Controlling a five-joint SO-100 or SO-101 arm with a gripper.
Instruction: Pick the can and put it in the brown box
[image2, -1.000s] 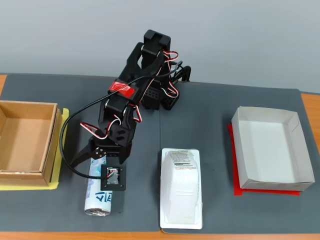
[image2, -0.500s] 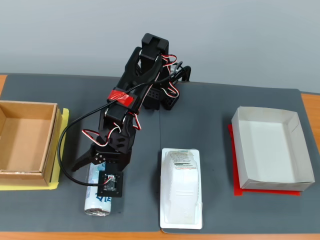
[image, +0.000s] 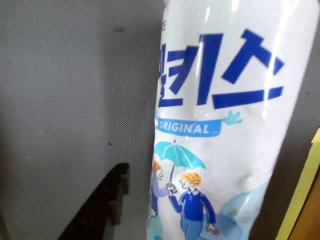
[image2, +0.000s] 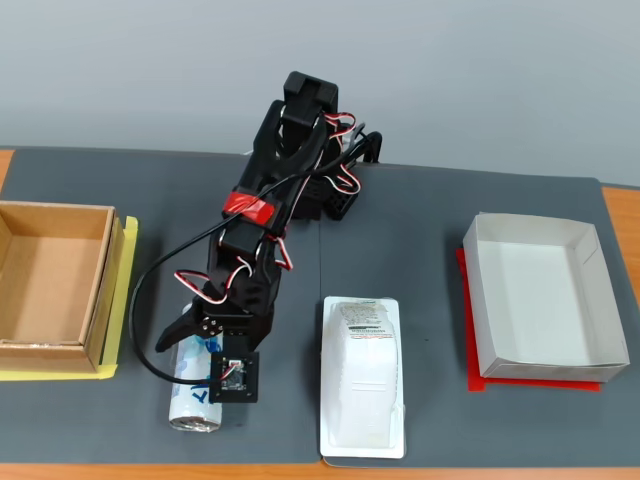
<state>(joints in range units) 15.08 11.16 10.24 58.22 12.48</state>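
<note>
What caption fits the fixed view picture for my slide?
Robot claw reaching down over the can, with the brown box waiting empty at left.

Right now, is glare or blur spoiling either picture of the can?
Wrist view: the can fills about half the frame, slightly soft, with pale glare streaks on its upper part, the print still readable. Fixed view: even light, sharp, faint shadows; the arm covers part of the can.

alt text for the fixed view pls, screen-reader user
A black robot arm reaches down over a white and blue can lying on a dark grey mat, its gripper straddling the can. An empty brown box sits at the left, a white tray package in the middle, and an empty white paper box at the right.
</note>
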